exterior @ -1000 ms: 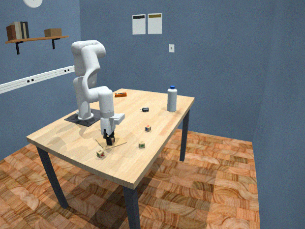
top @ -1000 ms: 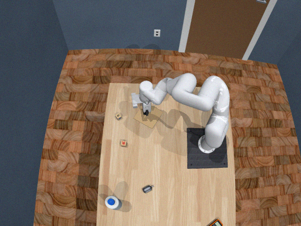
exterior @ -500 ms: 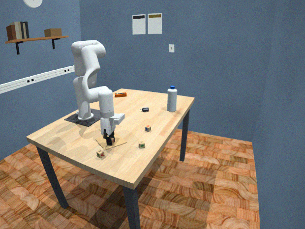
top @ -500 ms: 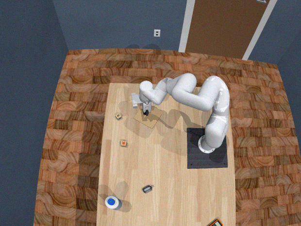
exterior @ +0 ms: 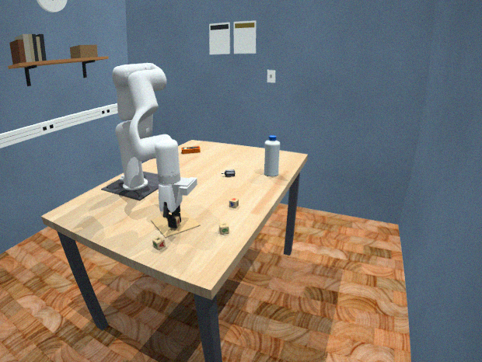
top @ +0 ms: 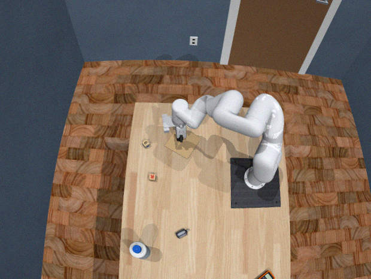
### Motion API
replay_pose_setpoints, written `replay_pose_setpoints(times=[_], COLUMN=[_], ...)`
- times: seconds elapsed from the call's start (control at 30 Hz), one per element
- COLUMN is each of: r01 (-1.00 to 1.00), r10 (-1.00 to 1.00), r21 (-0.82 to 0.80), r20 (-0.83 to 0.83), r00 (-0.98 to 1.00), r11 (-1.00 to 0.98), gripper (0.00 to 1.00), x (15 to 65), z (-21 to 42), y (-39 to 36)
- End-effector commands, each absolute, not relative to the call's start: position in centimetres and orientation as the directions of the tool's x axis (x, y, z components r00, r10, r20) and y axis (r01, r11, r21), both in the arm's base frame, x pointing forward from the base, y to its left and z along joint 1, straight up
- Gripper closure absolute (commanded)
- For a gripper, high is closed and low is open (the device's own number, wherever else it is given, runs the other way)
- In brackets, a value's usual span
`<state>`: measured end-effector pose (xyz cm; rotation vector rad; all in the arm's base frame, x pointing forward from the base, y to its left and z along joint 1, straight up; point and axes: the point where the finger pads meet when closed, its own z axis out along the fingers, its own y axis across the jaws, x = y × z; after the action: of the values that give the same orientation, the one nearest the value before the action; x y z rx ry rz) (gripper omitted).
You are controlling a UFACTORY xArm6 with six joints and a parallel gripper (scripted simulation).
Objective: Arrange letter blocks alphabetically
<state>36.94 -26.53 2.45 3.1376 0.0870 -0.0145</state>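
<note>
My gripper points straight down over the thin tan mat and is shut on a small wooden block that sits at mat level. The fingers hide that block's top. A block with a dark letter lies on the table left of the mat. A block with a red letter lies further toward the bottle. A third loose block lies just off the mat near the table edge in the exterior view; the arm hides it in the top view.
A white bottle with a blue cap stands at the far corner. A small dark object and an orange device lie on the table. The arm stands on a black base plate.
</note>
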Motion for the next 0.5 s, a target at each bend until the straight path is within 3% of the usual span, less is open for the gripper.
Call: replay_pose_setpoints(times=[0.0, 0.47], r01=[0.055, 0.055], r10=[0.055, 0.055], r21=[0.007, 0.007], r20=[-0.003, -0.003], r00=[0.998, 0.998], r11=[-0.998, -0.998], gripper=[0.72, 0.72], x=[37.2, 37.2], z=[4.9, 11.9], y=[-26.7, -26.6])
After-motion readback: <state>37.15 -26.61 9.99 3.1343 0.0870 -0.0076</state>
